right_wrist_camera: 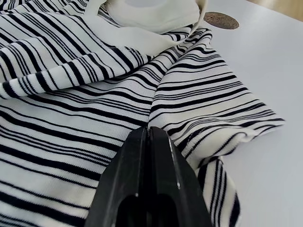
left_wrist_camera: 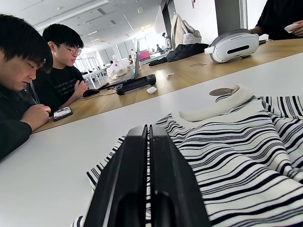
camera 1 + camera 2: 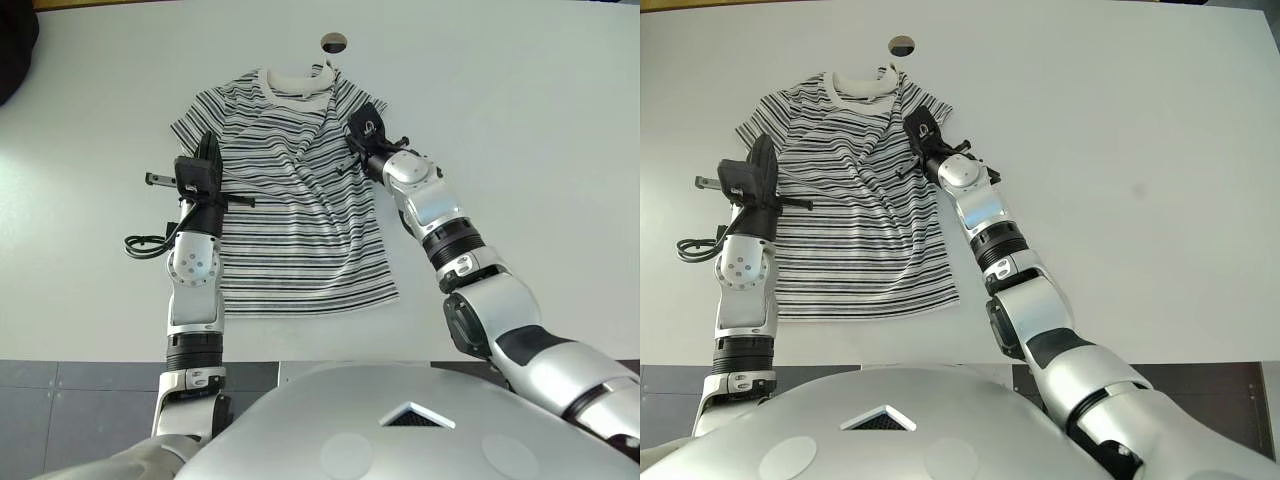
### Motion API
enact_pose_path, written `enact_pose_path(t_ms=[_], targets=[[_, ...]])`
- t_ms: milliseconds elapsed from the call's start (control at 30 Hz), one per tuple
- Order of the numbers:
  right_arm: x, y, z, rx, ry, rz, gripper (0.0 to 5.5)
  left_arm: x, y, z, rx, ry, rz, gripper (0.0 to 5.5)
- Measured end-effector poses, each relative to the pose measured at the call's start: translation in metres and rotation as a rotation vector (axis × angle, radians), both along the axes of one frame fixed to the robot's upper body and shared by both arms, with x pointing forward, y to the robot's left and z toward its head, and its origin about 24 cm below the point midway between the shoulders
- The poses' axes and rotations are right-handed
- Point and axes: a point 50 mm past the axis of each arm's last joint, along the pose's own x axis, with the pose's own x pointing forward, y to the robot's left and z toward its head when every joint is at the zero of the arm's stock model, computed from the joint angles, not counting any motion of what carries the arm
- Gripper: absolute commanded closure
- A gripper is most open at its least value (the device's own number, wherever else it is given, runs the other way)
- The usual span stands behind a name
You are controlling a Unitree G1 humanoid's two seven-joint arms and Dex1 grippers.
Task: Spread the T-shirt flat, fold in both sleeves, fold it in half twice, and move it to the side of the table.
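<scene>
A black-and-white striped T-shirt (image 3: 290, 220) with a cream collar (image 3: 295, 88) lies face up on the white table (image 3: 520, 120), collar at the far end. A diagonal wrinkle runs from the collar toward its right side. My left gripper (image 3: 210, 150) is shut and sits over the shirt's left edge, just below the left sleeve (image 3: 190, 125). Its fingers (image 2: 137, 156) press together with no cloth visible between them. My right gripper (image 3: 362, 118) is also shut, its tip (image 1: 147, 130) low over the fabric beside the right sleeve (image 1: 227, 118).
A small dark round spot (image 3: 334, 42) marks the table just beyond the collar. A black cable (image 3: 145, 245) loops out from the left side of my left arm. A dark object (image 3: 15, 50) sits at the far left corner. Bare table stretches to the right.
</scene>
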Motion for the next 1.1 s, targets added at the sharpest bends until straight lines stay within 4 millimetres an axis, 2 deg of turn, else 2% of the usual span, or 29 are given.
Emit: enact_pose_path(t_ms=[133, 267, 367, 767, 833, 867, 933, 1000, 1100], targets=[[-0.005, -0.036, -0.004, -0.063, -0.024, -0.011, 5.39, 0.001, -0.005, 0.002, -0.003, -0.012, -0.012, 5.39], [-0.019, -0.073, -0.003, -0.141, -0.052, -0.007, 5.39, 0.002, -0.006, 0.010, -0.021, -0.043, -0.010, 5.39], [-0.030, -0.093, 0.000, -0.193, -0.051, -0.025, 5.39, 0.002, -0.006, 0.014, -0.020, -0.052, -0.012, 5.39], [-0.050, -0.133, 0.007, -0.251, -0.050, -0.145, 5.39, -0.003, -0.006, 0.011, -0.024, -0.033, -0.002, 5.39], [-0.052, -0.135, 0.013, -0.228, -0.100, -0.180, 5.39, -0.005, -0.006, 0.010, -0.026, -0.025, 0.000, 5.39], [-0.051, -0.130, 0.023, -0.193, -0.168, -0.183, 5.39, -0.006, -0.006, 0.009, -0.026, -0.022, 0.000, 5.39], [-0.050, -0.115, 0.046, -0.092, -0.295, -0.152, 5.39, -0.006, -0.007, 0.009, -0.027, -0.024, -0.001, 5.39], [-0.055, -0.100, 0.060, -0.006, -0.344, -0.074, 5.39, -0.006, -0.007, 0.010, -0.026, -0.026, -0.002, 5.39], [-0.081, -0.080, 0.056, 0.018, -0.281, 0.150, 5.39, -0.006, -0.007, 0.011, -0.025, -0.030, -0.004, 5.39]])
